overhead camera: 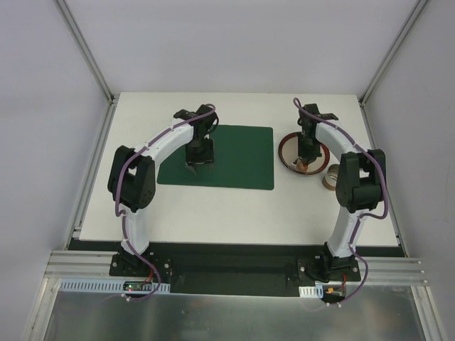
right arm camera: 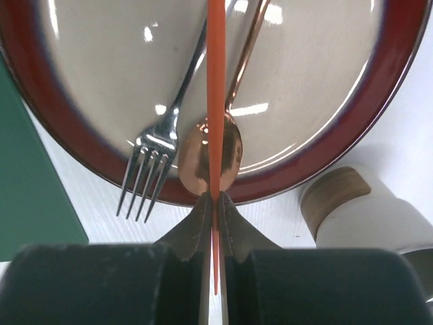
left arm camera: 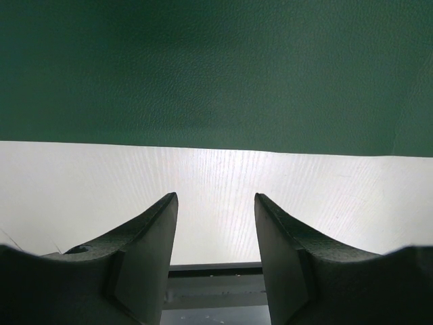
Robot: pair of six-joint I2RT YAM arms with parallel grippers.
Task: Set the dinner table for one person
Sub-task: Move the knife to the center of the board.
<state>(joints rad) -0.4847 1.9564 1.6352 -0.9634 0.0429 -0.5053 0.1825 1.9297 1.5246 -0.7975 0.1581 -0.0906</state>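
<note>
The white dinner table (overhead camera: 213, 213) carries a dark green placemat (overhead camera: 234, 156) in its middle. To the right of the mat is a cream plate with a red rim (overhead camera: 284, 145). On the plate (right arm camera: 379, 95) lie a silver fork (right arm camera: 159, 145) and a copper spoon (right arm camera: 193, 159), their heads over the near rim. My right gripper (right arm camera: 215, 198) is shut on a thin orange utensil (right arm camera: 215, 81), seen edge-on, which runs out over the plate. My left gripper (left arm camera: 216, 196) hangs open and holds nothing over the placemat's (left arm camera: 216, 68) near edge.
A white cup with a tan base (overhead camera: 332, 177) lies just right of the plate, close to my right gripper (overhead camera: 304, 165). Aluminium frame posts stand at the table's far corners. My left gripper (overhead camera: 193, 167) is over the mat's left part.
</note>
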